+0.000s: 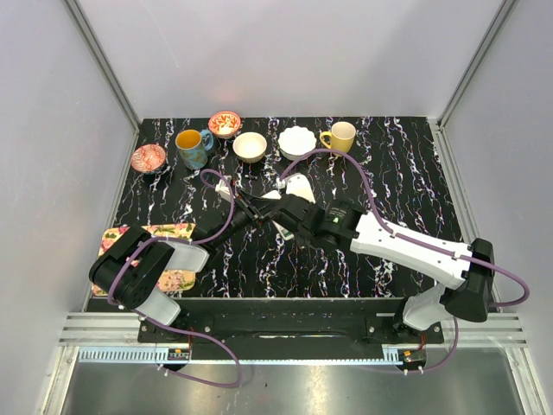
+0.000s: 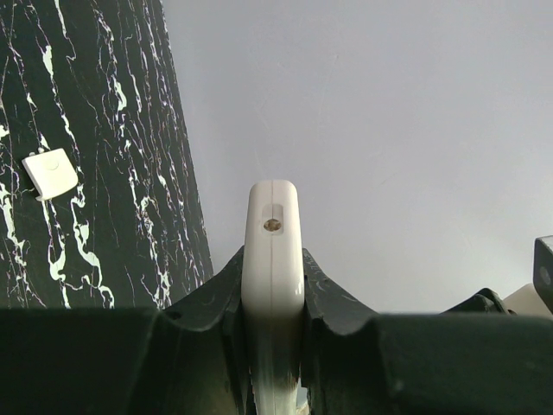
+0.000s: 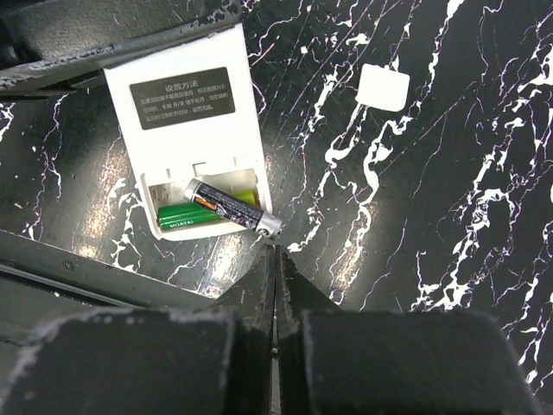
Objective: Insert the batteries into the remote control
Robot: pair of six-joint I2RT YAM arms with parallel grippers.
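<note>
Left gripper [image 2: 273,270] is clamped on the remote control [image 3: 186,130], fingers closed on its front and back faces, with the open compartment facing my right wrist camera. The remote hangs above the table. Right gripper [image 3: 275,259] is fully closed and holds nothing, its tips pressed together just off the remote's compartment end.

Green battery [image 3: 194,218] is seated in the slot nearest that end. Loose battery [image 3: 229,206] lies crooked over the compartment, one end inside and the silver end poking past the remote's corner, right by my right fingertips. Contact unclear. Cover panel [image 3: 383,86] lies on the table, apart from the remote, off its long side.

My read on what can go wrong:
- If I nudge the overhanging end, the loose battery may pivot out and roll off the remote. It's round, and its silver end has nothing under it.
- If I press down while it's skewed, it may wedge on the compartment wall or ride up on the green battery.
- Closed tips are a narrow pusher. They can skid off the curve and knock the green battery loose.
- A push may twist the remote in the left grip, since it's only held at one end.
- I can't read polarity marks, so it may seat backwards.
- With the cover off, any tilt of the remote spills both.
</note>
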